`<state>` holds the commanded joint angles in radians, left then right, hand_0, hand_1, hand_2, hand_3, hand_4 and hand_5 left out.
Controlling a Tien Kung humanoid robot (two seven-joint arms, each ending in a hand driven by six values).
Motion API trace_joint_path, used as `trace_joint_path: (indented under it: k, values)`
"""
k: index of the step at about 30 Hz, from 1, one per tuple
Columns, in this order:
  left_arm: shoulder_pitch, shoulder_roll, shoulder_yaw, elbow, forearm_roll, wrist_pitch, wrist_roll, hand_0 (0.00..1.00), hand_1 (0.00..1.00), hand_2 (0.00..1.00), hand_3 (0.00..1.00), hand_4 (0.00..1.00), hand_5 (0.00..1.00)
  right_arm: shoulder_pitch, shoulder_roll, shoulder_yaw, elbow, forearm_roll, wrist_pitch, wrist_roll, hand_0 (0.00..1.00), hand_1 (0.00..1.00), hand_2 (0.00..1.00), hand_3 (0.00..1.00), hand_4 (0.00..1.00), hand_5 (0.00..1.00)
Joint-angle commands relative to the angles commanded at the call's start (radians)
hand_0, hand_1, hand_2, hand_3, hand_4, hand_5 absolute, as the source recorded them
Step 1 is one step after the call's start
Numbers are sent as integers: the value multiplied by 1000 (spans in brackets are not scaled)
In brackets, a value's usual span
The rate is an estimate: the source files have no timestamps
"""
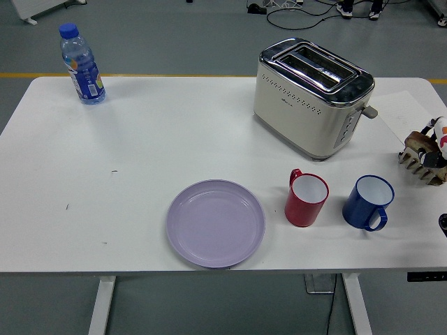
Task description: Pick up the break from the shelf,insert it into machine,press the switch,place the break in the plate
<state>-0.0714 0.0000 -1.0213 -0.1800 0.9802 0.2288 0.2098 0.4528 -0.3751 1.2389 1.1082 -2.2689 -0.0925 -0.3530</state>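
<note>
1. I cannot tell whether the bread is held in the right hand; at the right edge of the desk (140,139) stands a small wooden shelf (421,159) with pale pegs, and the brown slice is right at it.
2. The right hand (438,136) shows only as a small white, red and black part at the right edge, just above the shelf. I cannot tell whether its fingers are apart or together, or whether they hold anything.
3. The toaster (312,96), cream with a shiny metal top, stands on the far right part of the desk. Its two slots look empty, and its lever (370,111) sticks out on the side toward the shelf.
4. The plate (215,222), pale purple and empty, lies near the front edge, around the middle of the desk.
5. A red mug (306,198) stands just right of the plate, and a blue mug (367,202) stands near it, further right. Both are upright.
6. A water bottle (82,65) with a blue cap stands upright at the far left corner, well apart from everything else.
</note>
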Motion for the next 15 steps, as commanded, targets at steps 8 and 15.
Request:
trace_joint_path:
  k: [8,15]
  values:
    - [-1,0,5,0,-7,1,-1,630,489,506,525,271,831,11,-3,-17,-17,0,-29,1,442,444,464,528,505,2]
    - [-2,0,5,0,-7,0,0,630,488,506,524,271,830,19,-12,-22,-16,0,-81,15,394,424,452,515,430,2]
